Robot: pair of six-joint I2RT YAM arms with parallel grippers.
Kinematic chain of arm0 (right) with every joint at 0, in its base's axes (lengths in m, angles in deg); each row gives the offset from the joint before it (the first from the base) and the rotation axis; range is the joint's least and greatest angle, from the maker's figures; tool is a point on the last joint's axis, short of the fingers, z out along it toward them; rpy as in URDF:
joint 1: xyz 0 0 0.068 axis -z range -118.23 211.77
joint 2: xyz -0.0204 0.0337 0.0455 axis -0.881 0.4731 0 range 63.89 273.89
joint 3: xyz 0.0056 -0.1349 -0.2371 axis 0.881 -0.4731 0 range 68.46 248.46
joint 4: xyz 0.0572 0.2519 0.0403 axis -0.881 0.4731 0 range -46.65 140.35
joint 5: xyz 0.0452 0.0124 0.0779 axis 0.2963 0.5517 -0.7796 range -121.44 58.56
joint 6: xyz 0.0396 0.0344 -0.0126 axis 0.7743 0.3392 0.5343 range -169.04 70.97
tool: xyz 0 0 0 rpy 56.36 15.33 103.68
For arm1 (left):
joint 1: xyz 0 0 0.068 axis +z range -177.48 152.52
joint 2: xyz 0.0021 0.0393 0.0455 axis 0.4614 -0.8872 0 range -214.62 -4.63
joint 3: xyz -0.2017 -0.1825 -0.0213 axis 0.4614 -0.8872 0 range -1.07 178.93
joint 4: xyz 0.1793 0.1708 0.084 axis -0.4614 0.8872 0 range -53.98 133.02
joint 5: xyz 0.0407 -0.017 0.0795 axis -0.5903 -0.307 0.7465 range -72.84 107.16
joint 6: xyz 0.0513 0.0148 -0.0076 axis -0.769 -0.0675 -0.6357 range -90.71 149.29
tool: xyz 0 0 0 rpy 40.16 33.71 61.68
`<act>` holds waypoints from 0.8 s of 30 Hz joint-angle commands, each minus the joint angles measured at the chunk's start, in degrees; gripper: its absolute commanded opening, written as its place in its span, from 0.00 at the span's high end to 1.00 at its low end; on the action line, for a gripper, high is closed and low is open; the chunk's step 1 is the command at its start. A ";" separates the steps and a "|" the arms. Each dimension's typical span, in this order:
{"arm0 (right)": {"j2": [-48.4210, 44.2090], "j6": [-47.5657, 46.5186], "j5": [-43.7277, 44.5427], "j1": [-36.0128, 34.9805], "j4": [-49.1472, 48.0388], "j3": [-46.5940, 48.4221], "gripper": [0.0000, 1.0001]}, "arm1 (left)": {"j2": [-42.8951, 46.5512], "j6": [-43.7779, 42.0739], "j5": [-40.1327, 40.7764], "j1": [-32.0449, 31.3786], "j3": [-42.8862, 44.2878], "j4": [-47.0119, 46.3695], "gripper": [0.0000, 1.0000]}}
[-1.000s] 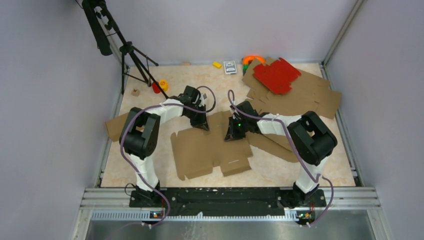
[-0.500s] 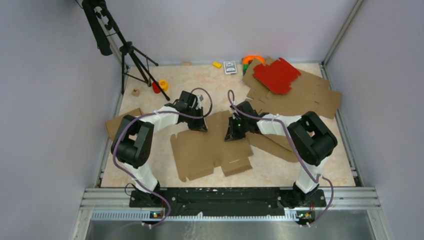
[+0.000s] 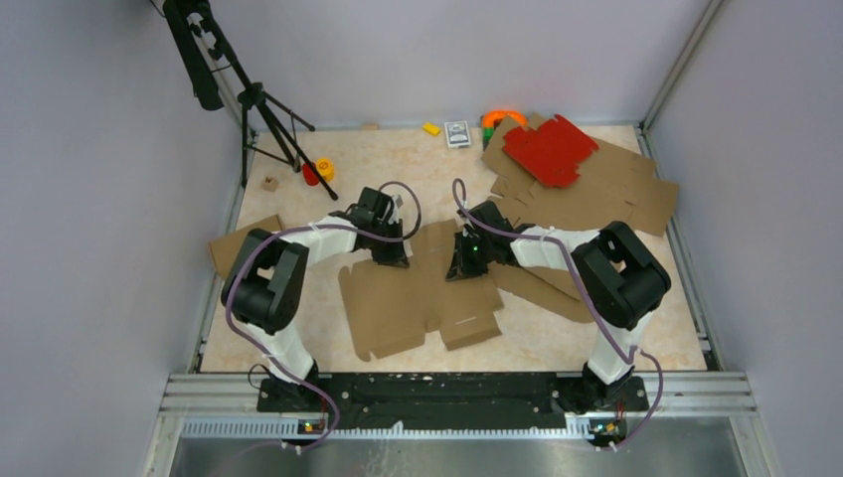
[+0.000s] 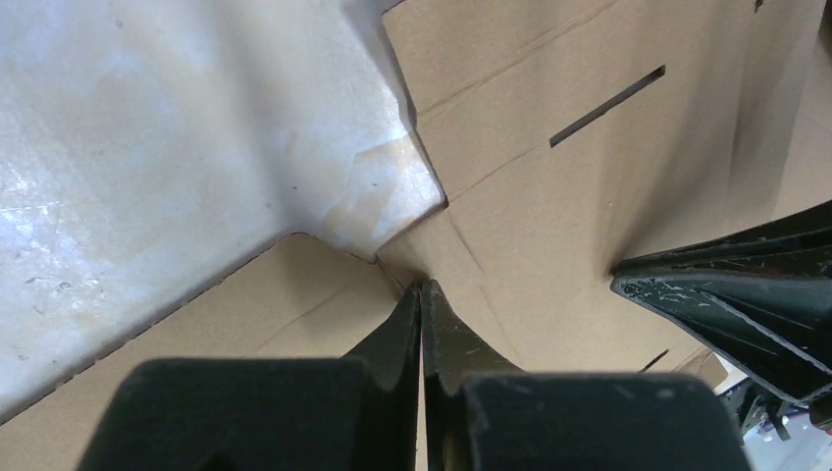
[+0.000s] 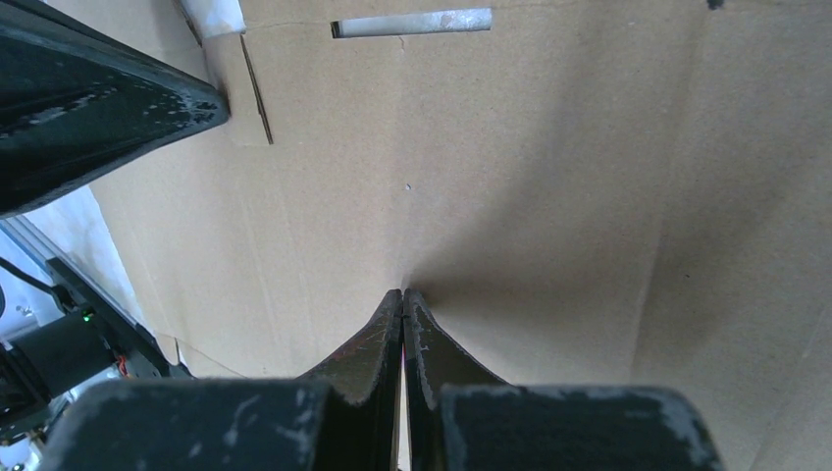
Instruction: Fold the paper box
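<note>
Left claw (image 4: 421,287) pinched tight, tip at a flap corner of the paper box (image 3: 418,298); right claw (image 5: 403,292) likewise, mid-panel. Neither holds anything.

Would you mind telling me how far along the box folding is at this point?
Barely started. Done: nothing visibly; the paper box lies flat, no wall raised. In hand: the left gripper and right gripper, both shut, press their tips onto its far half. Left: raising the walls and tucking flaps into the slots.

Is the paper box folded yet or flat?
Mostly flat: the paper box lies spread on the table, flaps out, no walls raised.
</note>
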 commanded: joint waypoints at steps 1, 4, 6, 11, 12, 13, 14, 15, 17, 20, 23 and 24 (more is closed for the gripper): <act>-0.63 -0.96 5.63 -1.02 2.83 0.00 1.00 | -2.80 -0.58 2.26 -0.95 0.71 0.64 1.00; -0.71 -1.01 6.63 -2.10 3.79 0.59 1.00 | -3.40 -1.02 4.38 -1.10 1.32 1.88 1.00; -1.03 -0.81 7.48 -3.37 4.39 0.89 1.00 | -4.15 -1.54 6.43 -1.31 2.59 3.85 1.00; -2.35 0.77 9.49 -6.28 3.56 -0.30 1.00 | -6.11 -2.68 17.10 -4.07 7.95 12.03 1.00; -2.38 1.08 9.50 -6.71 3.25 -0.55 1.00 | -6.55 -2.76 18.11 -4.27 8.85 12.51 1.00; -2.46 1.33 9.53 -7.10 3.00 -0.76 1.00 | -6.95 -2.85 19.05 -4.33 9.77 12.88 1.00; -2.57 1.63 9.65 -7.49 2.81 -0.99 1.00 | -7.32 -2.94 19.46 -4.53 10.50 13.26 1.00; -2.76 1.85 9.82 -7.85 2.55 -1.17 1.00 | -7.83 -3.07 20.02 -4.72 11.23 13.69 1.00; -3.33 2.00 10.20 -7.89 2.54 -1.41 1.00 | -8.62 -3.48 21.29 -5.28 12.32 14.52 1.00; -4.78 1.25 11.76 -7.77 3.91 -0.94 1.00 | -8.92 -3.81 22.77 -6.47 12.84 14.78 1.00; -6.17 -0.15 11.26 -7.15 5.81 0.83 1.00 | -9.27 -3.92 25.55 -7.64 13.56 15.62 1.00; -6.74 -0.52 10.95 -6.63 6.73 1.70 1.00 | -9.51 -3.85 26.41 -7.97 13.96 16.06 1.00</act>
